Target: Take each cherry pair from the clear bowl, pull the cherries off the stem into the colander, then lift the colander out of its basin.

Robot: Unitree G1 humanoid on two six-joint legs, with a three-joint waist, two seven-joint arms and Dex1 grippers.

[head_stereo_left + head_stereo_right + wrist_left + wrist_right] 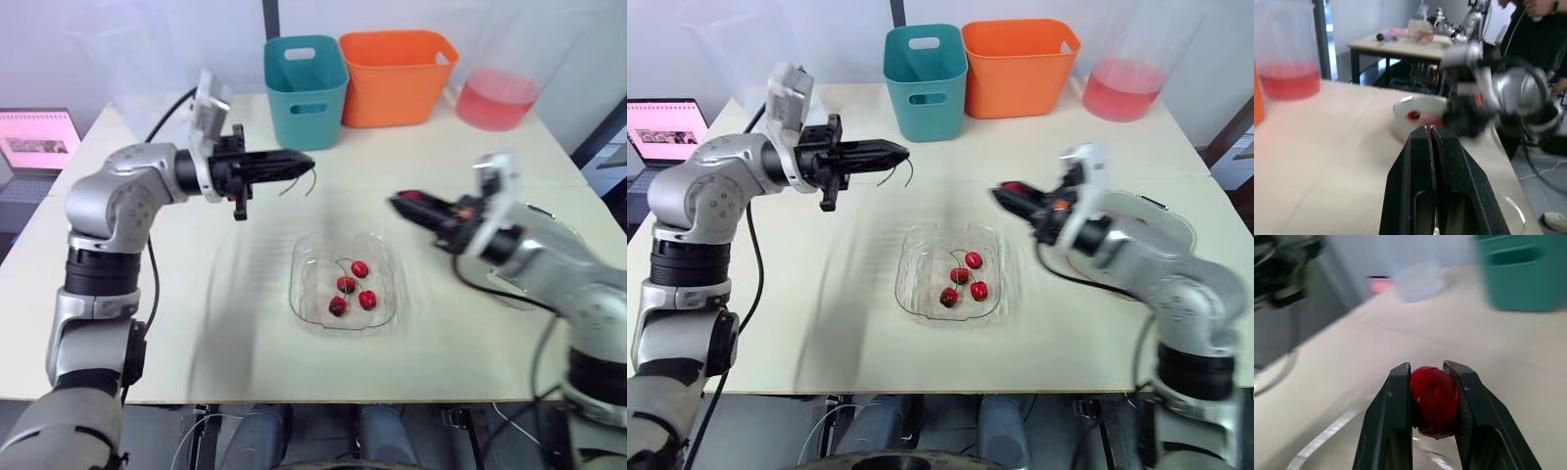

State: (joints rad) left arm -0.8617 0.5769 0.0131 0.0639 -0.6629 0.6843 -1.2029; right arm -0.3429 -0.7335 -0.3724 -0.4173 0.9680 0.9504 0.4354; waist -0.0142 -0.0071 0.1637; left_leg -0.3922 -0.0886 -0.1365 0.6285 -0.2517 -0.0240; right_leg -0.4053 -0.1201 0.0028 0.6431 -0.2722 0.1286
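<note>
The clear bowl (pixel 304 257) sits mid-table with several red cherries (pixel 353 286) on stems inside. Up and to its left, my left gripper (pixel 306 160) hovers over the table, shut on a thin bare stem (pixel 313 182) that dangles from its tips. Above the bowl's right side, my right gripper (pixel 400 203) is shut on a single red cherry (pixel 1434 399), squeezed between its two fingers (pixel 1396 396). The colander in its basin (pixel 1156 217) stands at the right, mostly hidden behind my right arm.
A teal bin (pixel 306 88) and an orange bin (pixel 397 73) stand at the back. Right of them is a pink tub of red liquid (pixel 497 98). A laptop (pixel 39 142) lies off the left edge. A person (pixel 1540 19) stands beyond the table.
</note>
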